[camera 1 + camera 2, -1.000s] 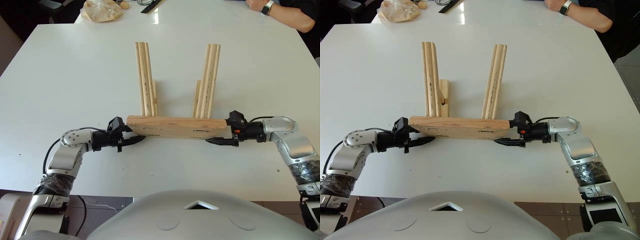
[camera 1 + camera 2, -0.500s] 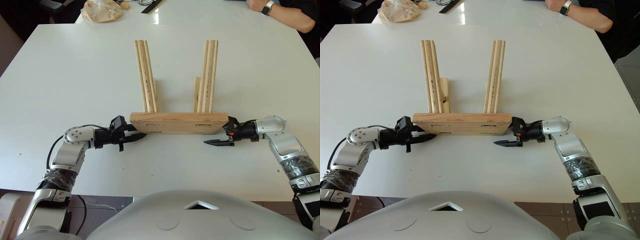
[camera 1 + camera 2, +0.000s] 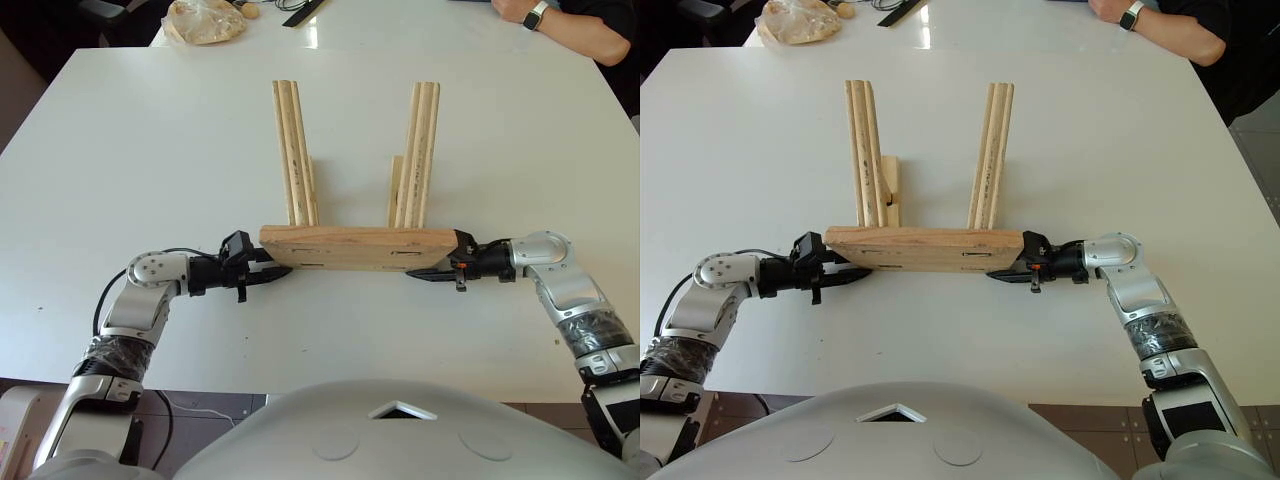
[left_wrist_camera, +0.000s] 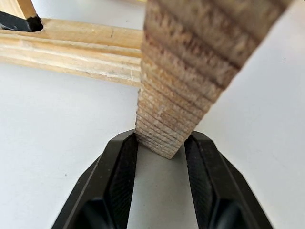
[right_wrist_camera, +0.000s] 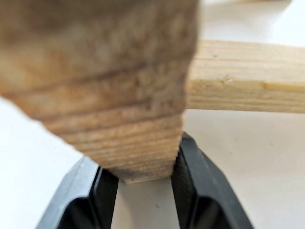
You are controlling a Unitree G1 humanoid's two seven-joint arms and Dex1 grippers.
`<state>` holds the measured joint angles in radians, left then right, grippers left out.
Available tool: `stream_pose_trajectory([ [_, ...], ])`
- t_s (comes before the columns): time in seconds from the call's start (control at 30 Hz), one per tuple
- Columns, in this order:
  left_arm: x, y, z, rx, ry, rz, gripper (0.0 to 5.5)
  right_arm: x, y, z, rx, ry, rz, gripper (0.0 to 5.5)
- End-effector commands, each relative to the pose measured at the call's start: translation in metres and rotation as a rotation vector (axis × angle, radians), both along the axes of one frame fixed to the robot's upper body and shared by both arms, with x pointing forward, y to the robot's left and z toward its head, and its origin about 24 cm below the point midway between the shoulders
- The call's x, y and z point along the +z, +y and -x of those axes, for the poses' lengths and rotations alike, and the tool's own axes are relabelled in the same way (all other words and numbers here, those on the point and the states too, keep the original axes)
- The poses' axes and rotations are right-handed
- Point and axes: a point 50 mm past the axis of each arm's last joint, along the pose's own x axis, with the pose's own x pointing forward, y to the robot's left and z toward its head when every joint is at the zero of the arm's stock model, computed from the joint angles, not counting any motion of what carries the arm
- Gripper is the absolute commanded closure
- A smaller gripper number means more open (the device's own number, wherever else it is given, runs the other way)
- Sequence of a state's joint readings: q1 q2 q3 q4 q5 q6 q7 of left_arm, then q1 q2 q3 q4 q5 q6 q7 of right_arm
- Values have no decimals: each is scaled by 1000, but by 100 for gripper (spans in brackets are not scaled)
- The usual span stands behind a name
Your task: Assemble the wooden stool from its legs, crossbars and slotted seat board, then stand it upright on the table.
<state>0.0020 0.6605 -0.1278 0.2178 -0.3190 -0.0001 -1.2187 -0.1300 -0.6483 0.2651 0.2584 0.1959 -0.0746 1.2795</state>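
Observation:
The wooden stool lies on its side on the white table [image 3: 150, 150]. Its slotted seat board [image 3: 355, 247] stands on edge nearest me. Two pairs of legs [image 3: 293, 150] [image 3: 418, 150] run away from it across the table, with a short crossbar [image 3: 396, 185] beside the right pair. My left gripper [image 3: 268, 272] is shut on the board's left end; in the left wrist view both fingers [image 4: 121, 176] press the board's layered edge [image 4: 190, 71]. My right gripper [image 3: 425, 272] is shut on the right end, its pads [image 5: 188, 176] touching the board [image 5: 105, 86].
A crumpled plastic bag [image 3: 203, 20] and a dark object [image 3: 300, 8] lie at the table's far edge. A person's arm with a wristwatch [image 3: 560, 20] rests at the far right corner. Bare table surrounds the stool on both sides.
The board, skewed one second ago, now sits square. Half a second ago the right gripper was open at the board's right end; it has now shut on it. The left gripper kept its hold.

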Motion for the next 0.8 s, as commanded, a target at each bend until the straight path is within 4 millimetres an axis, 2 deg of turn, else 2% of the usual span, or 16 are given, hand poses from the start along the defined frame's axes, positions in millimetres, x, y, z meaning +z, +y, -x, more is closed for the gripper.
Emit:
stream_pose_trajectory([
  [0.03, -11, 8, 7, 8, 71, -70, 402, -9, -7, 4, -33, 39, 35, 409],
  [0.2, -2, 2, 4, 48, 68, -28, 402, 0, -3, 7, -64, 38, -13, 410],
  [0.33, 28, -3, 11, 69, 28, 55, 402, 28, -5, 12, -203, 71, -125, 409],
  [0.5, 99, -19, 38, -5, 4, 259, 401, 105, 4, 33, -237, 185, -350, 409],
  [0.63, 156, -29, 54, -100, -26, 333, 401, 167, 5, 53, -133, 355, -477, 409],
  [0.73, 189, -33, 62, -141, 3, 413, 401, 211, 8, 55, -79, 443, -592, 409],
  [0.8, 207, -36, 64, -128, 63, 474, 401, 226, 7, 47, -80, 425, -636, 409],
])
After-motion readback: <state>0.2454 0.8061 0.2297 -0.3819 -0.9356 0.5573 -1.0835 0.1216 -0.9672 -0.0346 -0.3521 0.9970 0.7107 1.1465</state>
